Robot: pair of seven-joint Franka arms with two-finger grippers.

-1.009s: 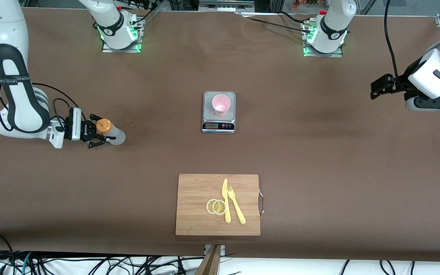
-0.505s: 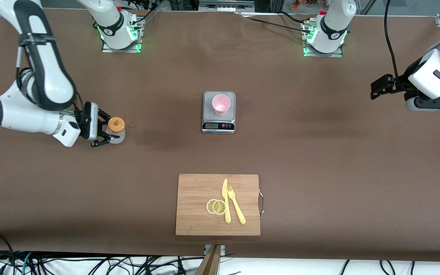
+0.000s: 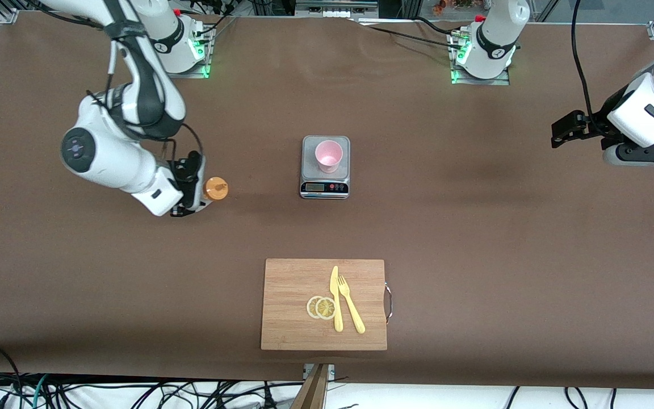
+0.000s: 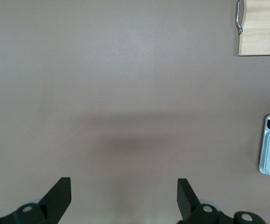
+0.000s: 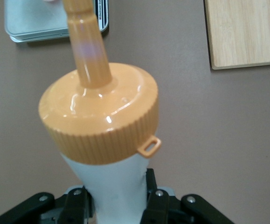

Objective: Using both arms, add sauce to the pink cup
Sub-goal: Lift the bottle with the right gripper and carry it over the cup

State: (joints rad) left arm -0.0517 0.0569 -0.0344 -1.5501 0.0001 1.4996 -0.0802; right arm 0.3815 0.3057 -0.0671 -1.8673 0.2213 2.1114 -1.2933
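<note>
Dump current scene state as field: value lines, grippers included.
right gripper: shut on translucent whitish squeeze bottle with orange nozzle cap, over the table's right-arm end
left gripper: open, empty, waiting over the left-arm end
light-pink plastic cup: upright on grey kitchen scale
bamboo cutting board: nearer the front camera than the scale, holds yellow knife, fork, lemon slices

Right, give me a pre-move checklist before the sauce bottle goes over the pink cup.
1. Right gripper shut on the translucent whitish squeeze bottle with orange nozzle cap: ok.
2. Small light-pink plastic cup upright on the grey kitchen scale: ok.
3. Bottle over the cup: not ok; it is over bare table toward the right arm's end.
4. Table between bottle and scale free of objects: ok.
5. Left gripper open, waiting over its end of the table, away from the cup: ok.
6. Sauce level in the bottle: cannot tell.
</note>
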